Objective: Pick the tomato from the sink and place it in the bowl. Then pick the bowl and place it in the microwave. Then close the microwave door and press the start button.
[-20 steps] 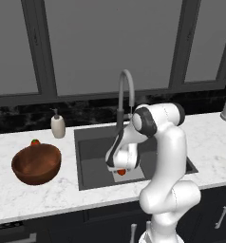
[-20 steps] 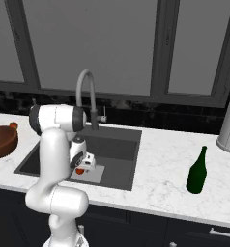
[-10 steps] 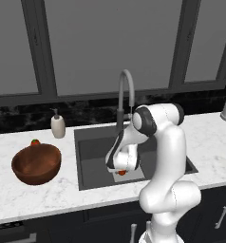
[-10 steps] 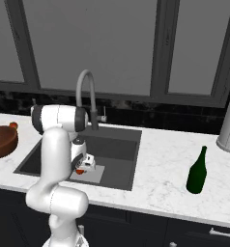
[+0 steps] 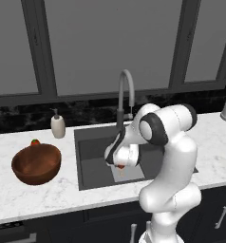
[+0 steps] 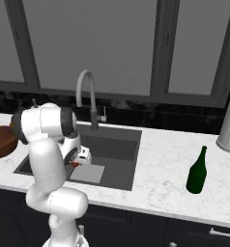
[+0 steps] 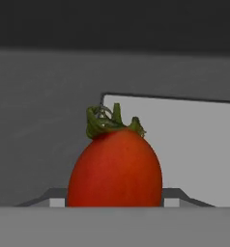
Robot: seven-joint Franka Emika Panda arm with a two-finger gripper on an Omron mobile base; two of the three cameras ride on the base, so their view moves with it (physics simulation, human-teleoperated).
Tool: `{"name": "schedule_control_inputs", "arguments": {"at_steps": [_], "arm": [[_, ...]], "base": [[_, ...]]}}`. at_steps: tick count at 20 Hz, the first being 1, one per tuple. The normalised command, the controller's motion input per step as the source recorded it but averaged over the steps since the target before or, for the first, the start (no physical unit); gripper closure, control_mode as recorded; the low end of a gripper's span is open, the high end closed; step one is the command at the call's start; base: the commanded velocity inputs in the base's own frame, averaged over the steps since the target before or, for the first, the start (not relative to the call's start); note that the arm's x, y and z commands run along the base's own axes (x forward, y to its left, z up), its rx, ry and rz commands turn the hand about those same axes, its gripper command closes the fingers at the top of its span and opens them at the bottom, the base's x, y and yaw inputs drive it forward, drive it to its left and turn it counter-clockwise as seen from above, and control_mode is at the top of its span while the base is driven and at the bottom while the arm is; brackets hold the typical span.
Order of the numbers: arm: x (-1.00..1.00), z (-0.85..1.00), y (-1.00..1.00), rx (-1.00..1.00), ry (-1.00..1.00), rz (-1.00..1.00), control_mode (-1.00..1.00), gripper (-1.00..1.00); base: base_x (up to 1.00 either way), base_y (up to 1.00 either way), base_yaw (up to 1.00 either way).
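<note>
Down in the dark grey sink [image 5: 93,147] [image 6: 118,144], my gripper [image 5: 120,165] [image 6: 77,163] is shut on the tomato [image 7: 116,169]. The fruit is glossy red-orange with a green stem, and it looms close in the hand view, in front of the pale square plate [image 7: 184,140] on the basin floor. From the base views only a sliver of the tomato [image 5: 120,167] [image 6: 76,164] peeks out under the hand. The reddish-brown wooden bowl [image 5: 36,163] [image 6: 0,141] stands on the counter left of the sink. The microwave and its door are out of view.
A tall curved faucet [image 5: 125,95] [image 6: 86,91] rises behind the basin. A white soap bottle [image 5: 58,126] stands left of it, and a small red thing [image 5: 35,142] lies behind the bowl. On the right counter are a green bottle [image 6: 197,171] and a grey canister [image 6: 229,124].
The jaws have closed in on the tomato. The arm has shifted, and the bowl and the other things stay where they were.
</note>
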Motion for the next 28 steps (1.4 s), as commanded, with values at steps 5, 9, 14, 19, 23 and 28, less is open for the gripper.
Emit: {"name": "schedule_control_inputs", "arguments": {"at_steps": [5,9,14,19,23,28], "arm": [[-0.06,1.0,0.09,0.04,-0.01,0.0,-1.0,1.0],[0.0,1.0,0.09,0.05,0.0,0.0,-1.0,1.0],[-0.08,1.0,0.14,0.03,0.0,0.01,-1.0,1.0],[-0.2,1.0,0.22,0.04,0.0,0.01,-1.0,1.0],[-0.2,0.74,0.56,0.02,0.04,0.0,-1.0,1.0],[-0.1,0.4,0.88,0.01,0.12,0.0,-1.0,1.0]], "base": [[0.0,0.0,0.0],[0.0,0.0,0.0],[0.0,0.0,0.0],[0.0,0.0,0.0],[0.0,0.0,0.0],[0.0,0.0,0.0]]}}
